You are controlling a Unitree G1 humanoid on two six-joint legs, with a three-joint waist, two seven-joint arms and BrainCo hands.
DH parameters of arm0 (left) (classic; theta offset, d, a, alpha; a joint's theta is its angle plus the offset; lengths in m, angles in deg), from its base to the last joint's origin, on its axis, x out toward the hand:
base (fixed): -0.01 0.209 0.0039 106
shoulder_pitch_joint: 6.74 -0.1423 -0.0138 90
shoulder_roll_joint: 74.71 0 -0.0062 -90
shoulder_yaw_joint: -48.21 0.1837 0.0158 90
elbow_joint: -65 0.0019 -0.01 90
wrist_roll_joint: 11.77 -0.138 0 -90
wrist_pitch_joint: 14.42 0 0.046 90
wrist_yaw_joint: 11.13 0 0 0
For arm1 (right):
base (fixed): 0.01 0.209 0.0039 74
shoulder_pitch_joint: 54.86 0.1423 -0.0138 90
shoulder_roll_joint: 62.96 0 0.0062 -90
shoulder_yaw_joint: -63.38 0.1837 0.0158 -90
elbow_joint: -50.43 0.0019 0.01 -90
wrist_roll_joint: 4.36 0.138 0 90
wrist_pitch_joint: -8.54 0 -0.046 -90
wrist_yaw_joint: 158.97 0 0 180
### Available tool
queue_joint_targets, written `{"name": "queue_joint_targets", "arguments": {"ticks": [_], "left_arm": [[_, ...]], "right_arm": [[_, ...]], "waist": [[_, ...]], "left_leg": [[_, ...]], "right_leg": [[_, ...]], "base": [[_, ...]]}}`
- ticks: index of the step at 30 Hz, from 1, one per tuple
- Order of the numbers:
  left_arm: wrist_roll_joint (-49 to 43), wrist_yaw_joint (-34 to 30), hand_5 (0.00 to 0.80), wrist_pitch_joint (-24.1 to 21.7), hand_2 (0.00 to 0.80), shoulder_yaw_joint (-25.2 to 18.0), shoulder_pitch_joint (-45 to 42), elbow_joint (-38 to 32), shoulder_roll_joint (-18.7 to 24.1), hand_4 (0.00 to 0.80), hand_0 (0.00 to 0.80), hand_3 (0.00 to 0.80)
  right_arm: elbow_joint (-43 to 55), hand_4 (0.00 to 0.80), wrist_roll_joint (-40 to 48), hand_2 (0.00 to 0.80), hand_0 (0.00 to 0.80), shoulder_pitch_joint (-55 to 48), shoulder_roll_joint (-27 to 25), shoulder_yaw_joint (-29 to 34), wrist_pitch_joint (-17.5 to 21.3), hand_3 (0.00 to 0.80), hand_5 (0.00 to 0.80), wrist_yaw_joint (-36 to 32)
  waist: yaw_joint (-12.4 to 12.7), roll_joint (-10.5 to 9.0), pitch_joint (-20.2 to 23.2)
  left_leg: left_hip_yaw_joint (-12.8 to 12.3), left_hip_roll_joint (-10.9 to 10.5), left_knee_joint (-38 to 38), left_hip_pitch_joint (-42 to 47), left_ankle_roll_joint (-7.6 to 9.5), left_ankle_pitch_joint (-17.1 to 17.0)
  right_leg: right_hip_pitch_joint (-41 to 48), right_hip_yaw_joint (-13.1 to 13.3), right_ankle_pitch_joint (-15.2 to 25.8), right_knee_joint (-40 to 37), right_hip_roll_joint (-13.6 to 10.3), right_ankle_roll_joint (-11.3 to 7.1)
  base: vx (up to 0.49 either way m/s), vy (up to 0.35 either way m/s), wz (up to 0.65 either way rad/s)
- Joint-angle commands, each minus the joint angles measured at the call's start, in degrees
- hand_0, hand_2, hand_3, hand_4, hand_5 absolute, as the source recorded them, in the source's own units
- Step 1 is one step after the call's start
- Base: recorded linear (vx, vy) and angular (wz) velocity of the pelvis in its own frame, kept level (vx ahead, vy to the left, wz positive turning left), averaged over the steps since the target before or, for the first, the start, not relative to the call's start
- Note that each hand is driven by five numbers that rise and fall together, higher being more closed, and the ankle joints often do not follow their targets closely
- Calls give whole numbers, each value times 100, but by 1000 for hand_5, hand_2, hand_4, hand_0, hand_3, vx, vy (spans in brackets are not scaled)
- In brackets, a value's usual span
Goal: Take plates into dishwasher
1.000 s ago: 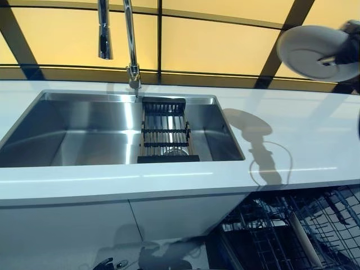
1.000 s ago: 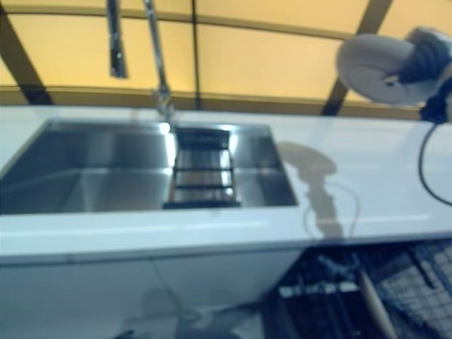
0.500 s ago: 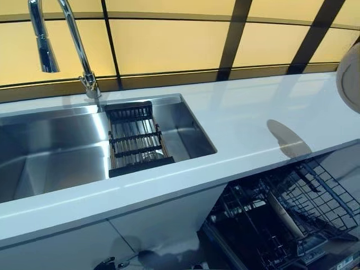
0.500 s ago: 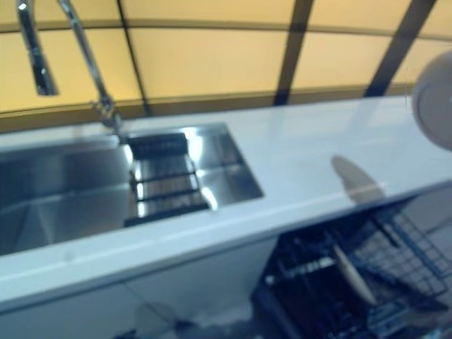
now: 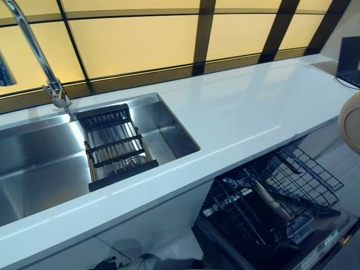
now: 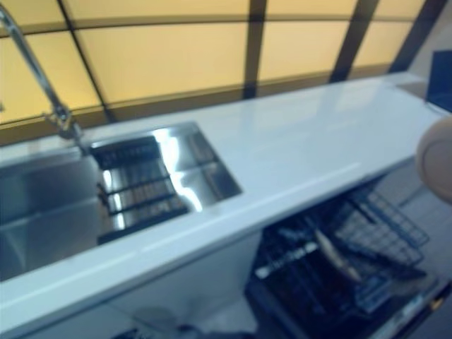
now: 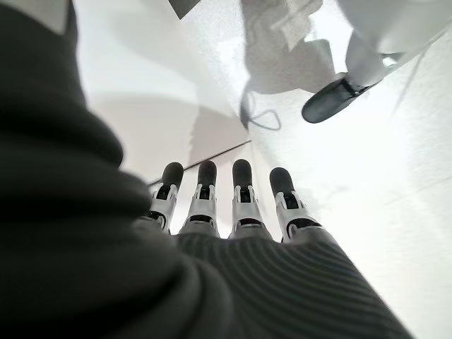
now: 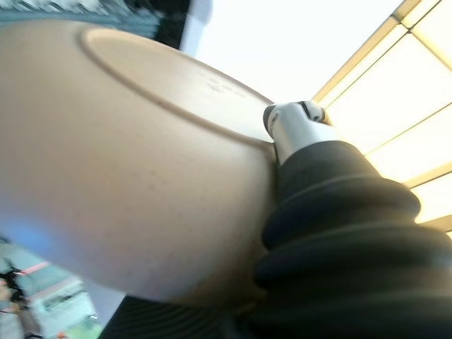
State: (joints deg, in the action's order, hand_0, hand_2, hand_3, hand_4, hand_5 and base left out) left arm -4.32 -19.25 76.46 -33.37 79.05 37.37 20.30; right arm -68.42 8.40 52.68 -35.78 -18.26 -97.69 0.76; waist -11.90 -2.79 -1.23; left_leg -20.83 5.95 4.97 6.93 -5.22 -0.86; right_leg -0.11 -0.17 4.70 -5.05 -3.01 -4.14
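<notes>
A pale round plate [image 8: 120, 162] fills the right wrist view, underside toward the camera, with my right hand [image 8: 293, 126] curled on its rim. In the head views only the plate's edge [image 5: 352, 121] shows at the far right, in the air beyond the counter's end and above the open dishwasher [image 5: 315, 256]. Its dark wire rack [image 5: 281, 194] is pulled out below the counter. My left hand [image 7: 240, 205] shows in its own wrist view and at the bottom edge of the head views, fingers straight, holding nothing, over a pale floor.
A white counter [image 5: 236, 112] runs across the view. A steel sink [image 5: 39, 163] with a black drying rack [image 5: 115, 146] and a faucet [image 5: 39, 62] lies at the left. A pale plate stands edge-on in the dishwasher rack. A laptop [image 5: 350, 59] sits far right.
The camera has swung right, so the sink slid left and the dishwasher rack came into fuller view. The plate dropped from the upper right to mid-height at the right edge.
</notes>
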Motion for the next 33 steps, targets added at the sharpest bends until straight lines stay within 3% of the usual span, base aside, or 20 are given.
{"name": "queue_joint_targets", "arguments": {"ticks": [1, 8, 19, 33], "left_arm": [[-130, 28, 0, 19, 0, 48, 377, 185, 285, 0, 0, 0], [-143, 28, 0, 101, 0, 53, 576, 269, 277, 0, 0, 0], [-264, 31, 0, 94, 0, 5, 610, 335, 267, 0, 0, 0], [-210, -15, 0, 45, 0, 34, 766, 342, 143, 0, 0, 0]], "right_arm": [[316, 800, -253, 800, 800, -2, 224, 309, -58, 800, 800, -213], [636, 800, -232, 800, 800, -73, 691, 109, -389, 800, 800, -358], [879, 800, -325, 800, 800, -138, 1172, -100, -507, 800, 800, -518], [1804, 800, -370, 800, 800, -144, 1891, -466, -1204, 800, 800, -527]], "waist": [[1, -268, -73], [-166, -230, -124], [-235, -154, -221], [-240, -67, -308]], "left_leg": [[-46, -94, -67, 391, 377, 578], [-195, -82, -148, 357, 417, 629], [-184, -92, -198, 258, 432, 666], [-133, -144, -205, 205, 418, 646]], "right_leg": [[-33, -87, 62, 22, -17, -525], [-146, 6, 82, 65, 9, -517], [-264, 49, 79, 91, 9, -495], [-291, 46, 58, 95, -31, -471]], "base": [[-51, -7, -22], [-35, -9, -23], [-8, -1, -1], [0, 6, 0]]}}
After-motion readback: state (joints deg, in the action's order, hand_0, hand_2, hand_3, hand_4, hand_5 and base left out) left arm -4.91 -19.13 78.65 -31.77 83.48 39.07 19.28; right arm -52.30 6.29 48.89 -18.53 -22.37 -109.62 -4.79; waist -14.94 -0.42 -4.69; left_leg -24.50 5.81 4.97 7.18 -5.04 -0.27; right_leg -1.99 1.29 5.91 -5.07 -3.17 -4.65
